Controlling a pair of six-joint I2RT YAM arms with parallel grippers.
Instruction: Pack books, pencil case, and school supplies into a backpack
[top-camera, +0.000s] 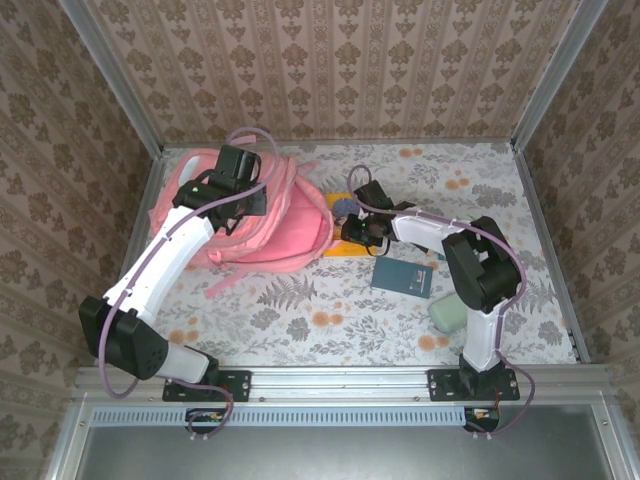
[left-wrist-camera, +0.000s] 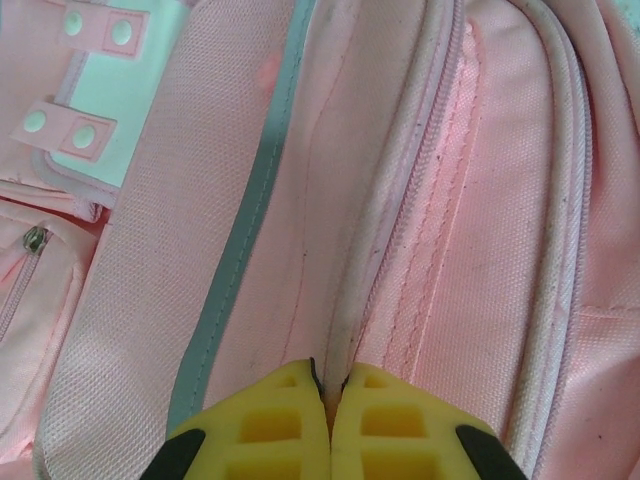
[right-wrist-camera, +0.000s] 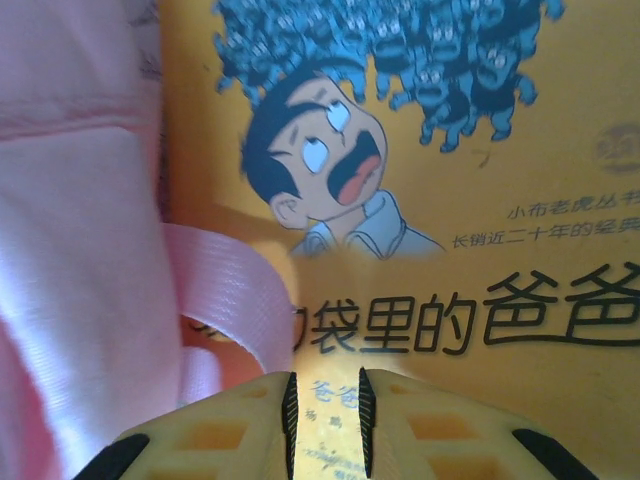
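Observation:
The pink backpack (top-camera: 290, 225) lies at the back left of the table. My left gripper (top-camera: 247, 188) rests on top of it, shut on a raised seam beside the zipper (left-wrist-camera: 328, 385). The yellow-orange book (right-wrist-camera: 450, 200), with a blue-haired figure on its cover, lies against the backpack's right edge (top-camera: 345, 250). My right gripper (right-wrist-camera: 325, 420) points straight at its cover. Its jaws stand a narrow gap apart with the printed cover showing between them. A dark teal notebook (top-camera: 403, 277) and the mint pencil case (top-camera: 445, 315) lie to the right, near the right arm.
A pink strap loop (right-wrist-camera: 235, 290) curls over the book's left edge beside my right fingers. Backpack straps trail toward the table's front (top-camera: 235, 275). Patterned walls close in the table at the back and on both sides.

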